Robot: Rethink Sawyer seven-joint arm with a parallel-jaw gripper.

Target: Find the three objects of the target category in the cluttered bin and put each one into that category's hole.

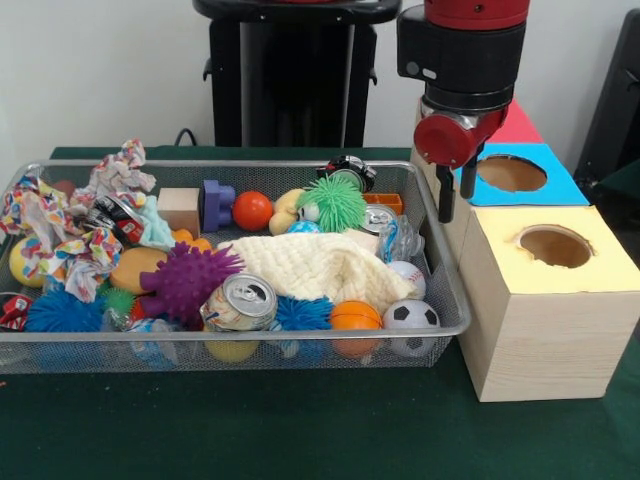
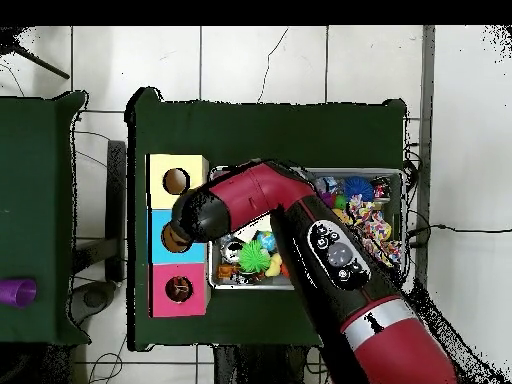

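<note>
A wire bin (image 1: 448,270) (image 2: 400,176) holds a jumble of toys. Among them are an orange ball (image 1: 252,210), a baseball (image 1: 406,275), a soccer ball (image 1: 411,316) and a small basketball (image 1: 355,317). A drink can (image 1: 240,302) lies at the front and another can (image 1: 378,217) at the back right. My gripper (image 1: 456,192) hangs just right of the bin, at the left edge of the blue box's hole (image 1: 512,173). It is open, with nothing between its fingers. In the overhead view the arm's head (image 2: 186,224) covers part of the blue box (image 2: 160,240).
Three boxes with holes stand in a row beside the bin: yellow (image 1: 555,246) (image 2: 177,181), blue, and red (image 1: 517,125) (image 2: 179,289). Also in the bin are a cream cloth (image 1: 320,265), purple (image 1: 186,280), green (image 1: 332,203) and blue (image 1: 58,311) spiky toys, crumpled patterned fabric (image 1: 60,225) and wooden blocks (image 1: 180,208).
</note>
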